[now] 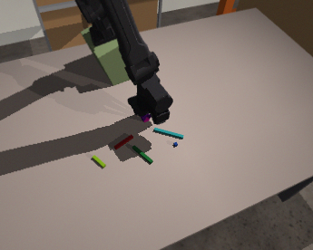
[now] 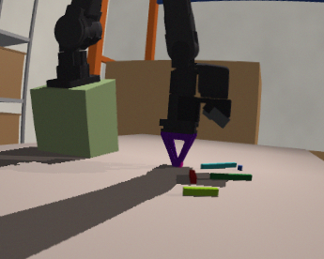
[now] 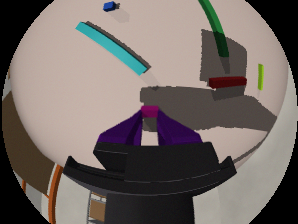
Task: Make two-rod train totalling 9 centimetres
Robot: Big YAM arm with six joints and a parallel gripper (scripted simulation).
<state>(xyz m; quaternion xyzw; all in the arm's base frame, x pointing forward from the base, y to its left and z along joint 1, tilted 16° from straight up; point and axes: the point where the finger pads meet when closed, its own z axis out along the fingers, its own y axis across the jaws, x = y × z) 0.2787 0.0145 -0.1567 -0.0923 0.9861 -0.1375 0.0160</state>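
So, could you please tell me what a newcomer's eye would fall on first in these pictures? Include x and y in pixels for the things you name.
Probably the black arm [image 1: 136,50] [image 2: 181,38] reaching over the table, its purple-fingered claw [image 1: 146,119] [image 2: 177,164] [image 3: 149,113] shut on a small magenta rod [image 1: 146,120] [image 2: 181,164] [image 3: 150,111]. Next, the big green block [image 1: 112,63] [image 2: 64,119] under the arm's base, then the bright turquoise rod [image 1: 168,133] [image 2: 218,165] [image 3: 112,48] lying near the claw.

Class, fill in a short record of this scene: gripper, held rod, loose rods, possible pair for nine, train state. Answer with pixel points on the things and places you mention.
gripper: fingers shut on a rod
held rod: magenta rod [image 1: 146,119] [image 2: 177,164] [image 3: 149,111]
loose rods: turquoise [image 1: 168,133] [image 2: 218,165] [image 3: 112,49], blue [image 1: 175,144] [image 2: 239,167] [image 3: 109,6], red [image 1: 123,142] [image 2: 192,176] [image 3: 228,82], green [image 1: 144,156] [image 2: 231,176] [image 3: 216,27], lime [image 1: 99,161] [image 2: 201,191] [image 3: 260,77]
possible pair: magenta and red, or blue and green
train: not built
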